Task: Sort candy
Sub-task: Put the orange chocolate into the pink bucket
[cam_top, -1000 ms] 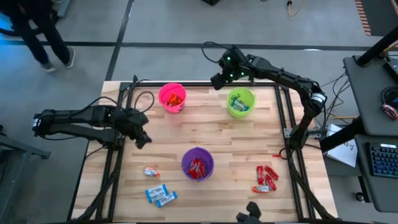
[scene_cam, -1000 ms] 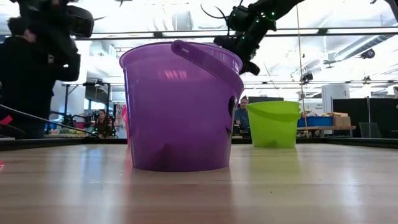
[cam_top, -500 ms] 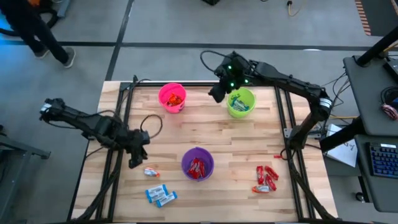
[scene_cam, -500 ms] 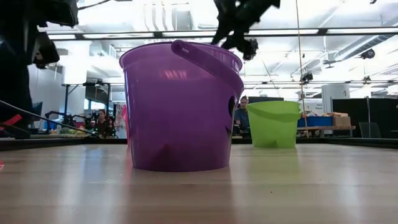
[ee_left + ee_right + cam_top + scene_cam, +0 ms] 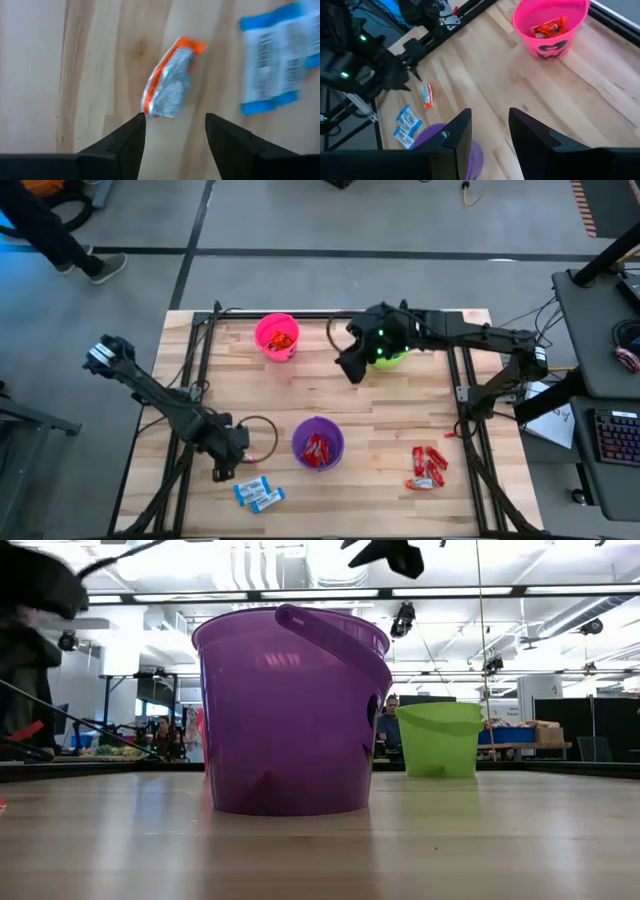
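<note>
a pale wooden bench (image 5: pixel 300 395) carries three plastic cups. the pink cup (image 5: pixel 277 337) stands near the far edge toward the left, the green cup (image 5: pixel 395 352) near the far edge toward the right, and the purple cup (image 5: pixel 318 444) nearer the front, about midway across. in the low view the purple cup (image 5: pixel 290 710) fills the foreground, its handle tilted over the rim. a black metal frame (image 5: pixel 462 395) runs along the bench's sides. a person's shoe (image 5: pixel 103 267) shows on the grey floor beyond.

A robotics lab or workshop: a wooden worktop (image 5: pixel 330 400) on a dark metal frame stands on grey concrete floor (image 5: pixel 250 220), with strip lights (image 5: pixel 480 592) overhead, workbenches (image 5: pixel 520 746) behind, and a keyboard (image 5: pixel 612 435) on a side desk.
</note>
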Tool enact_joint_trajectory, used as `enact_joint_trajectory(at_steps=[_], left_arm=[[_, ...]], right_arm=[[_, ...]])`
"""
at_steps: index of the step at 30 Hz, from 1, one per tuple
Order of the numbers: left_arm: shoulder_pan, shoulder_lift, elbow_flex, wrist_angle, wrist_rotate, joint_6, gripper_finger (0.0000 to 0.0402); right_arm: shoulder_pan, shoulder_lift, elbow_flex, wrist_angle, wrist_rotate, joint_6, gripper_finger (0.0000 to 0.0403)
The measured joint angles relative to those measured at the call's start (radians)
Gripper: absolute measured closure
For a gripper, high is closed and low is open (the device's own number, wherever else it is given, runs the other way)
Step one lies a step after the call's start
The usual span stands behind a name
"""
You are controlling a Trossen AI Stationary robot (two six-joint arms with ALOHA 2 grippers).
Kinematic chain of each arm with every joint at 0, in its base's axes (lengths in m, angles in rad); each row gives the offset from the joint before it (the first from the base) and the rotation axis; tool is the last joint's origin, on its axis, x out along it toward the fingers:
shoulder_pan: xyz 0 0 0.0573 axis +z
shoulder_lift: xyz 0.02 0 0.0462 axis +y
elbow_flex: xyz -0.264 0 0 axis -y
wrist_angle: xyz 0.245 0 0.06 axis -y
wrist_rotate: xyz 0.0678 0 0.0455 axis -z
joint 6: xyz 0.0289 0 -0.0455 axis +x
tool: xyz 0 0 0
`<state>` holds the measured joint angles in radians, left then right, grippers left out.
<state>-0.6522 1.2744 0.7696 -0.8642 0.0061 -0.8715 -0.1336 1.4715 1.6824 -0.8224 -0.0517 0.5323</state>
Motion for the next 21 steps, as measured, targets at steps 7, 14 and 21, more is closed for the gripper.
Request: enact_joint_trajectory(at_steps=[7, 14, 21], left_arm=[[0.0, 0.166, 0.0, 0.069, -0.046, 0.028, 0.0221], [-0.001, 0.268, 0.002, 0.14, -0.047, 0.024, 0.0246], [-0.017, 0.28, 0.002, 0.154, -0.1, 0.013, 0.0315]], right_arm=[[0.099, 0.009, 0.0, -0.012, 0.076, 0.053, 0.028], [0.17, 0.013, -0.001, -0.013, 0.116, 0.087, 0.028], [0.262, 0.014, -0.001, -0.013, 0.116, 0.14, 0.028]])
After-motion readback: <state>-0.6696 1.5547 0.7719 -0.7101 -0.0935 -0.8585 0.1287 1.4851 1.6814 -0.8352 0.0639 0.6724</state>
